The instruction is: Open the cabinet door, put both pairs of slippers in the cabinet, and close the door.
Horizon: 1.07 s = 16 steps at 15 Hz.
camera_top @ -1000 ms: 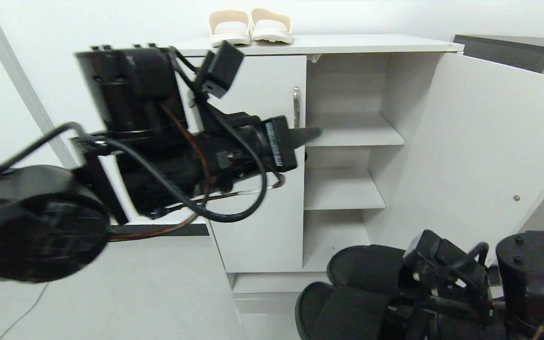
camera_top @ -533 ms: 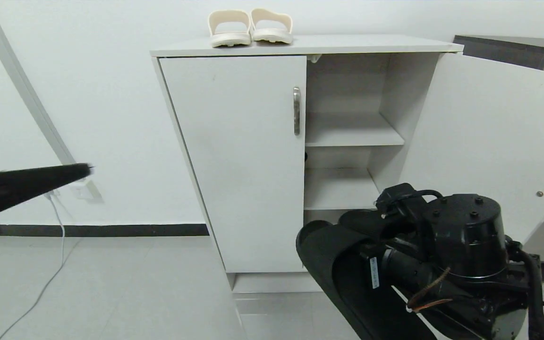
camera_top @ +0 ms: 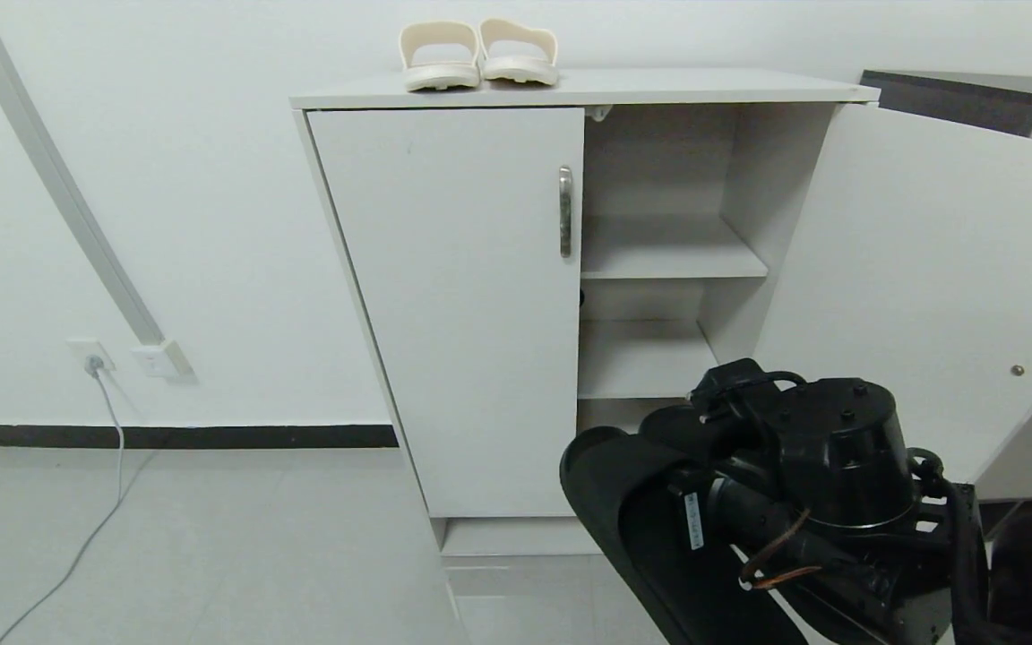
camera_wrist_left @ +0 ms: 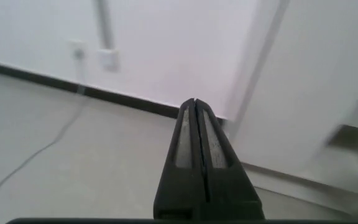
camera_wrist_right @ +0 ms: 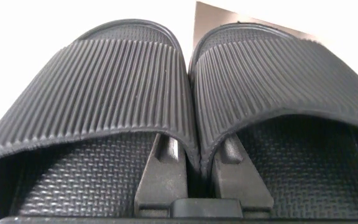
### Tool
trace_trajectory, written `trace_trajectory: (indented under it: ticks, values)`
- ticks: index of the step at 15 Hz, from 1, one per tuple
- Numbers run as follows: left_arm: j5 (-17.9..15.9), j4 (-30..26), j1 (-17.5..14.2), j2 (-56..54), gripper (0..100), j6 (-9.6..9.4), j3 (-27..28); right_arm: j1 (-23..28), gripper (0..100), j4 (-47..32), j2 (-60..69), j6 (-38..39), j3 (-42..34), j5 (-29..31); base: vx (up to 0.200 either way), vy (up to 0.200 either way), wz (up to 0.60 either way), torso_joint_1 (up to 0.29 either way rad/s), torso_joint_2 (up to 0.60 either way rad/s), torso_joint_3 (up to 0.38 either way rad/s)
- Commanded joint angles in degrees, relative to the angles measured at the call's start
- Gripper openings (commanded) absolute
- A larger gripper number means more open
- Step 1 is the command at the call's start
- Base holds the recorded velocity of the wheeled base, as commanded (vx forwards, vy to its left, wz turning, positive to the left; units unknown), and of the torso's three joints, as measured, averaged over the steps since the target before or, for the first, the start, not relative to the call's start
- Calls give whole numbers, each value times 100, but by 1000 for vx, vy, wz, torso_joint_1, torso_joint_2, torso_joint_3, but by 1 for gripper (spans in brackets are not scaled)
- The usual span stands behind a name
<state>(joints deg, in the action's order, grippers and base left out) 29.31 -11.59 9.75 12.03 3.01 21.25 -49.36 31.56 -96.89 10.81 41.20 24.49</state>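
Our left pincer [camera_wrist_left: 194,146] is pressed together, holding nothing. Pale white slippers [camera_top: 478,55] sit on the cabinet [camera_top: 704,85] top, toward its left back edge. Our right pincer [camera_wrist_right: 199,163] squeezes the black slippers [camera_top: 632,502] by their touching straps, low beside the open door [camera_top: 919,269]. We think they are light and bendy.
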Motion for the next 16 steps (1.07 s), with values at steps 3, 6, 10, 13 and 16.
trace_trajectory:
  ticks: [3,6,10,13,16]
  values:
    - [-1700,1493,-281,-693,0,7,-1800,-3,0,8,-49,0,-25,3,0,0,0,0,0,0]
    - [-2430,1353,-281,-693,0,24,-2116,-12,0,8,-111,0,-34,3,0,0,0,0,0,0]
    - [-3291,1194,-246,-685,0,-828,-2125,-47,0,17,-163,-9,-34,3,0,0,0,0,0,0]
    - [-2922,1133,-228,-685,0,-767,-2125,-74,0,25,-181,0,-51,3,0,0,0,0,0,0]
    - [-2148,1159,-246,-693,0,-266,-2125,-74,0,25,-207,9,-51,3,0,0,0,0,0,0]
